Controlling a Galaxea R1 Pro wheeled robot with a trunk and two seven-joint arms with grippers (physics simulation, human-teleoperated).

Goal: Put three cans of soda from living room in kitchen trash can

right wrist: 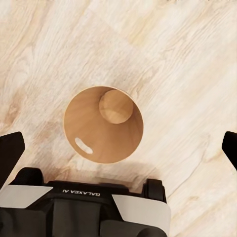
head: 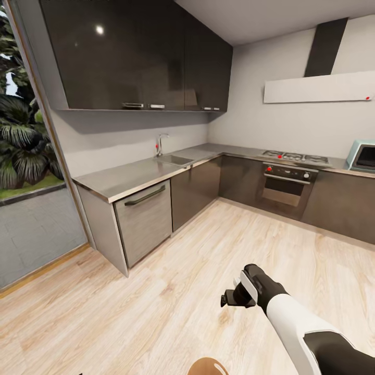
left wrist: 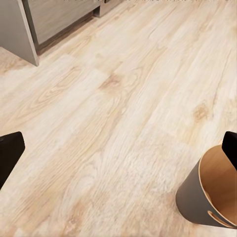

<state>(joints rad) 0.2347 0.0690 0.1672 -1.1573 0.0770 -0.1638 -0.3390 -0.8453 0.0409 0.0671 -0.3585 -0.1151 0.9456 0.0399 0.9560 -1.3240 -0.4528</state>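
While the head view looks across the kitchen, dark upper cabinets [head: 135, 52] hang over a grey counter [head: 140, 174] with a sink [head: 174, 159] and tap; a dishwasher front [head: 145, 219] sits below, and an oven [head: 285, 185] with a hob stands along the far wall. Glass at the left shows plants outside. The right gripper [head: 232, 298] reaches out over the light wood floor [head: 172, 281], and its jaws cannot be judged here. A curved tan rim of the bin [head: 207, 366] peeks in at the bottom edge.

From the left wrist view, the bin [left wrist: 197, 200] stands upright on the floor [left wrist: 113, 108], dark grey outside, tan inside, handle hole near the rim. Two dark fingertips [left wrist: 10, 153] sit far apart at the frame's edges, the left gripper released and holding nothing.

From the right wrist view, the camera looks straight down into the bin [right wrist: 91, 128], its tan inside bare. The right gripper's fingertips [right wrist: 11, 150] are spread wide, released.
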